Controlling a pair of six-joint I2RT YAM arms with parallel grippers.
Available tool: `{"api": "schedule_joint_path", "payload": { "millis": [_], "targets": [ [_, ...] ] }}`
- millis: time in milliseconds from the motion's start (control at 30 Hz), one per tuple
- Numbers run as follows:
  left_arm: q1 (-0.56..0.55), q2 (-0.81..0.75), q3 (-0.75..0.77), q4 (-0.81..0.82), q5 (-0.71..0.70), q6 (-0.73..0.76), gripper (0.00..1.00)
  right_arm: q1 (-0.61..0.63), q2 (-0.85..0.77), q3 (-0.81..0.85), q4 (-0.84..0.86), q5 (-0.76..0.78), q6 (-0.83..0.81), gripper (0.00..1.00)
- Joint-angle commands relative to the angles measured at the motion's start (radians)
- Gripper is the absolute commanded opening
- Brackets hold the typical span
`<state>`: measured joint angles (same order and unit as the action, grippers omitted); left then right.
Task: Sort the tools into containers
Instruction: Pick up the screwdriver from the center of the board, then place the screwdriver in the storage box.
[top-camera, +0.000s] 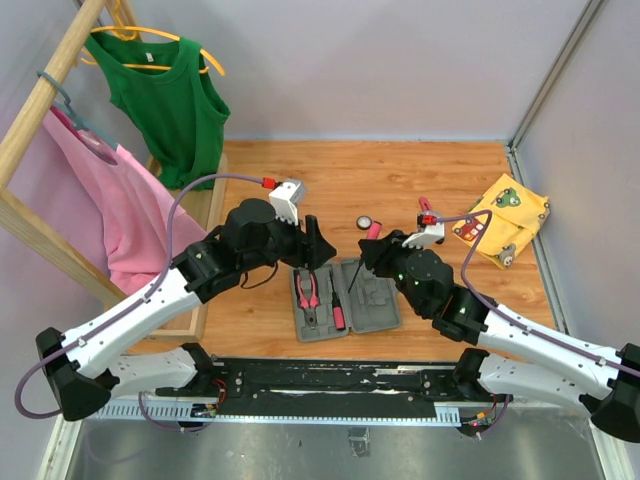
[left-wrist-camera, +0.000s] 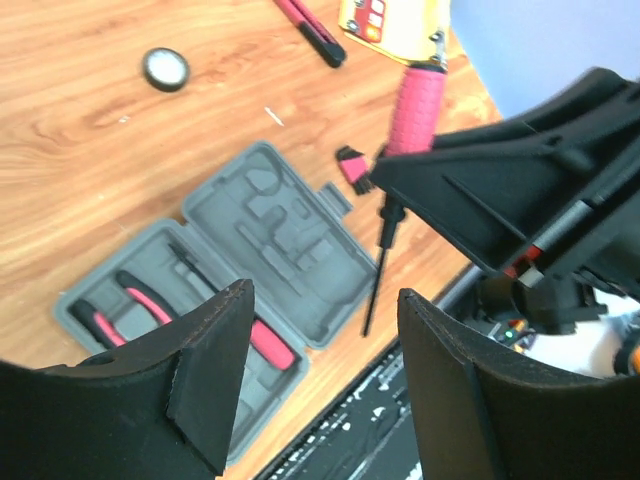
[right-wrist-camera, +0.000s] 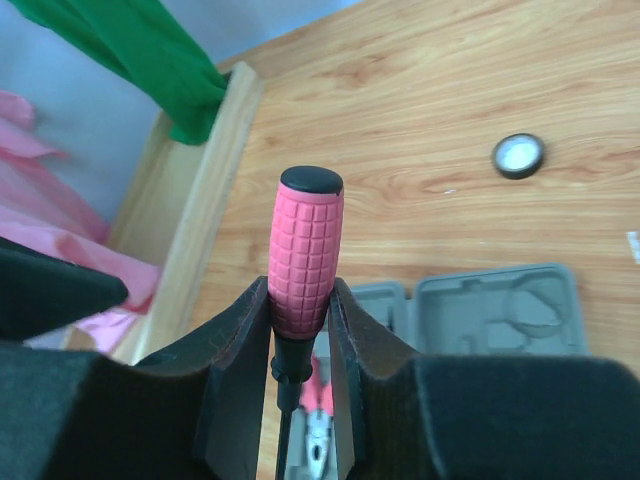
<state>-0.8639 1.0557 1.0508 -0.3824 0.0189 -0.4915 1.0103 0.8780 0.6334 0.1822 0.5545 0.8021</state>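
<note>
The grey case (top-camera: 372, 302) lies open near the front edge. Its left half holds pliers (top-camera: 310, 290) and a pink-handled tool (top-camera: 338, 318). My right gripper (top-camera: 375, 250) is shut on a pink-handled screwdriver (right-wrist-camera: 305, 250), held upright over the case (right-wrist-camera: 500, 310), shaft pointing down at it. My left gripper (top-camera: 315, 245) is open and empty above the case (left-wrist-camera: 280, 240), and its wrist view shows the screwdriver (left-wrist-camera: 420, 100) too. The round disc (top-camera: 365, 222), a cutter (left-wrist-camera: 310, 25) and a small bit (left-wrist-camera: 352, 165) lie on the table behind the case.
A yellow patterned cloth (top-camera: 505, 215) lies at the right. A wooden clothes rack with a green top (top-camera: 165, 100) and pink garment (top-camera: 110, 210) stands at the left, its base rail (right-wrist-camera: 200, 230) near the case. The black arm mount (top-camera: 330, 378) runs along the front.
</note>
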Motion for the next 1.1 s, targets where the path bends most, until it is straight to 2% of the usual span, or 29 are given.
{"api": "schedule_joint_path", "payload": {
  "millis": [0, 200, 300, 467, 633, 833, 1067],
  "targets": [
    [0.061, 0.036, 0.045, -0.039, -0.033, 0.065, 0.64, 0.011, -0.016, 0.061, -0.190, 0.075, -0.144, 0.05],
    [0.203, 0.056, 0.018, -0.024, 0.036, 0.058, 0.64, 0.010, 0.005, 0.103, -0.295, 0.047, -0.250, 0.06],
    [0.260, 0.064, 0.002, -0.020, 0.046, 0.066, 0.64, 0.002, 0.019, 0.115, -0.311, 0.005, -0.288, 0.12],
    [0.330, 0.059, -0.025, -0.016, 0.052, 0.077, 0.66, -0.042, 0.084, 0.173, -0.397, -0.062, -0.280, 0.06],
    [0.373, 0.018, -0.031, -0.030, 0.041, 0.106, 0.67, -0.112, 0.149, 0.202, -0.386, -0.214, -0.270, 0.06],
    [0.390, -0.065, -0.023, -0.084, -0.021, 0.158, 0.68, -0.141, 0.243, 0.229, -0.316, -0.304, -0.240, 0.08],
    [0.395, -0.141, -0.070, -0.071, -0.101, 0.192, 0.71, -0.157, 0.395, 0.315, -0.303, -0.415, -0.188, 0.08]
  ]
}}
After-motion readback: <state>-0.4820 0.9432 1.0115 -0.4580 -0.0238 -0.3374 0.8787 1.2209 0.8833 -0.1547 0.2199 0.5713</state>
